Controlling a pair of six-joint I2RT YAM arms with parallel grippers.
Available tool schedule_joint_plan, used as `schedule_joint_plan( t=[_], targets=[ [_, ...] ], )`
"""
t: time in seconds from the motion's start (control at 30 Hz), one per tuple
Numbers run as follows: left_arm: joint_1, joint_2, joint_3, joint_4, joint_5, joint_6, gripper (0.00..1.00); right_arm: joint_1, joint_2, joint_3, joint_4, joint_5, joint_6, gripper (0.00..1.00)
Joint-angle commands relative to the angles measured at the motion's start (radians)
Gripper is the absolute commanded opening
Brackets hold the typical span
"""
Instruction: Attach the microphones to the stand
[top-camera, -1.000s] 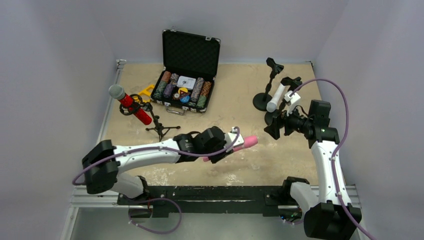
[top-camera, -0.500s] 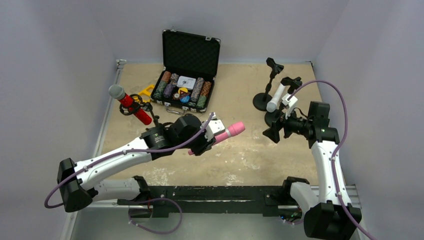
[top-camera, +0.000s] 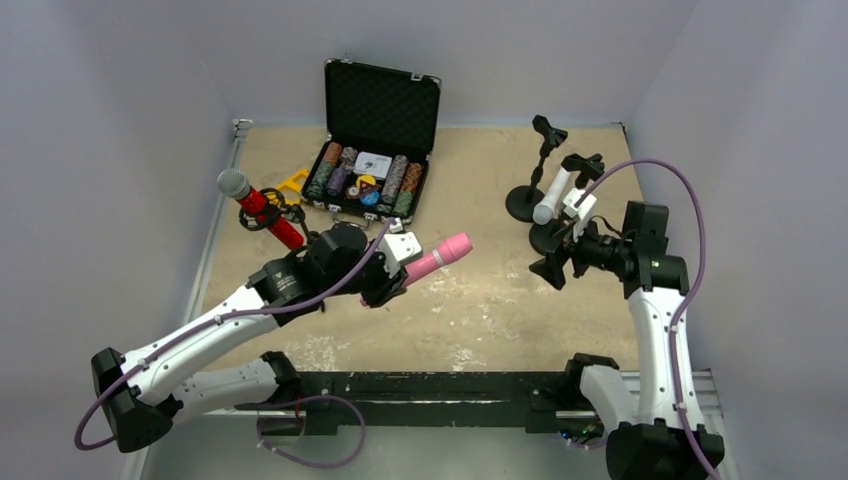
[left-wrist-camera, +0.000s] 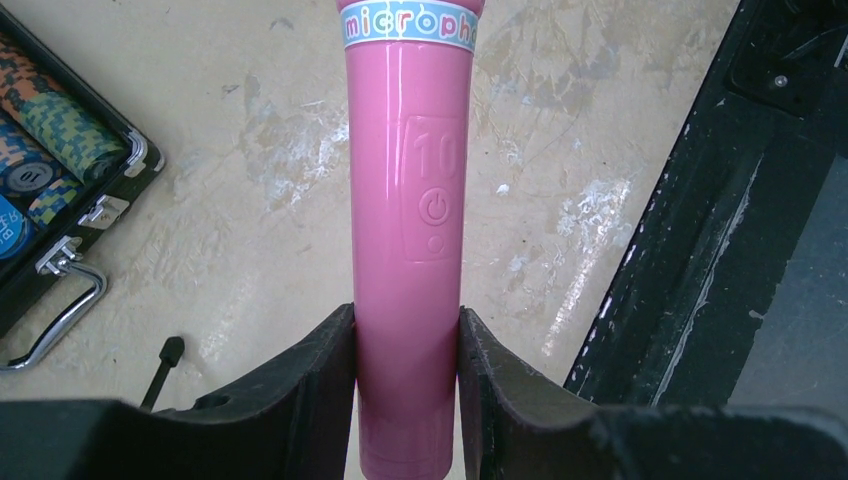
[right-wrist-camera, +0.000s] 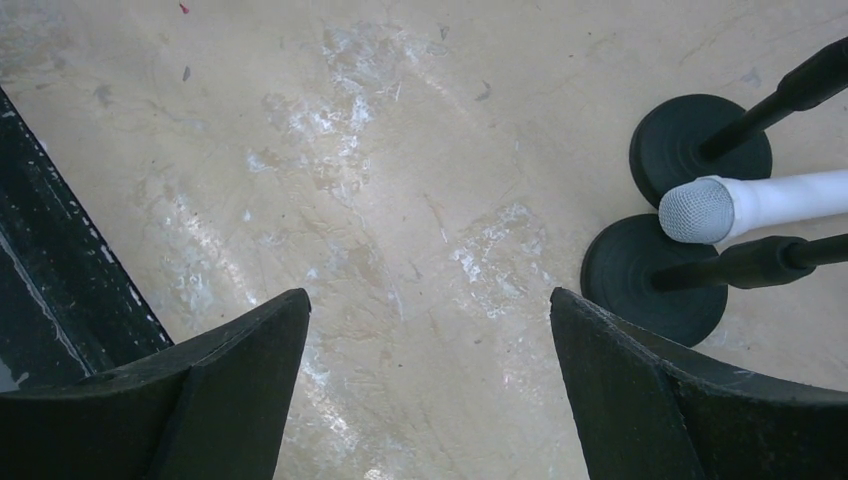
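A pink microphone (top-camera: 440, 256) with a blue-and-white band hangs above the table's middle, head pointing right and away, and my left gripper (top-camera: 393, 276) is shut on its handle. In the left wrist view both black fingers press the pink microphone (left-wrist-camera: 405, 190) near its lower end. A glittery red microphone (top-camera: 262, 212) sits in a tripod stand (top-camera: 318, 255) at the left. At the right, a white microphone (top-camera: 553, 196) is clipped in a round-base stand (top-camera: 545, 237). Behind it another round-base stand (top-camera: 522, 205) holds an empty clip. My right gripper (top-camera: 556, 265) is open and empty, just in front of these stands.
An open black case (top-camera: 375, 150) of poker chips lies at the back centre, with a yellow piece (top-camera: 293, 184) to its left. A black rail (top-camera: 430, 385) runs along the near edge. The right wrist view shows both round bases (right-wrist-camera: 650, 280) to the right of its open fingers.
My left arm has carried the pink microphone leftward and away from the near edge, still gripped. The right gripper has stayed open and has barely shifted.
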Motion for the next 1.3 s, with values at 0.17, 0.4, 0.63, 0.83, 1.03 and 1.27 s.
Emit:
schedule_joint_plan(
  t=[0.17,0.4,0.63,0.83,1.03,1.27],
  targets=[
    [0.017,-0.097,-0.034,0.082,0.031,0.011,0.0,-0.048,-0.073,-0.059,0.211,-0.025,0.188,0.95],
    [0.017,-0.116,-0.033,0.077,0.023,0.016,0.0,-0.189,-0.055,-0.111,0.385,-0.125,0.282,0.95],
    [0.017,-0.123,-0.037,0.077,0.016,0.021,0.0,-0.201,-0.053,-0.17,0.55,-0.029,0.286,0.97],
    [0.017,-0.122,-0.039,0.079,0.016,0.022,0.0,-0.205,-0.015,-0.2,0.655,0.019,0.319,0.99],
    [0.017,-0.119,-0.04,0.079,0.019,0.023,0.0,-0.204,0.03,-0.228,0.735,-0.004,0.285,0.99],
    [0.017,-0.122,-0.04,0.079,0.018,0.026,0.0,-0.204,0.071,-0.227,0.769,-0.026,0.261,0.99]
  ],
)
